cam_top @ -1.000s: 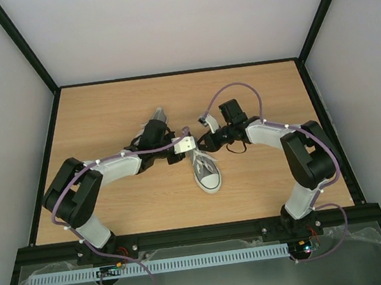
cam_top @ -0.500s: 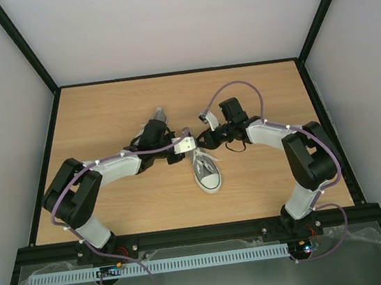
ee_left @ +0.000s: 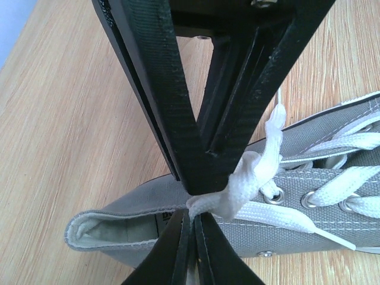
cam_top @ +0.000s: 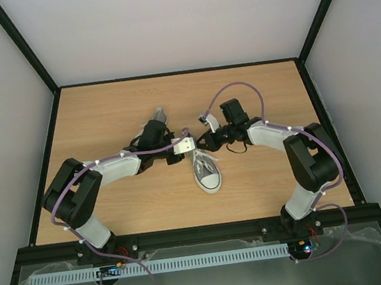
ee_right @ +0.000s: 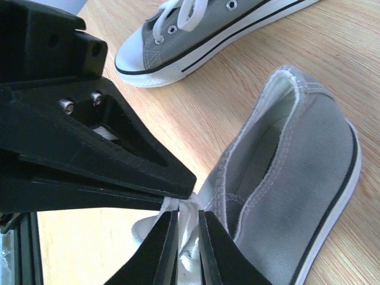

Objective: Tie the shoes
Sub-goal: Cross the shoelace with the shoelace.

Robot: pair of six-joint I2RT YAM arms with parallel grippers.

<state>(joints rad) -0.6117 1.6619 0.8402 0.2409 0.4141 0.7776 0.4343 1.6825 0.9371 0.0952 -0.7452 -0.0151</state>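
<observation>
The right arm has stayed in place — left gripper [ee_left: 195, 218] and right gripper [ee_right: 186, 215] both pinch the lace [ee_left: 261, 172], which uneven pulling could slip free.

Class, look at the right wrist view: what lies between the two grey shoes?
Only bare wooden table lies between the far shoe and the near shoe, seen in the right wrist view.

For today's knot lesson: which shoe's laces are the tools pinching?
The nearer, more visible shoe: the left tool and right tool pinch its laces. The other shoe lies farther back, partly under the left arm.
</observation>
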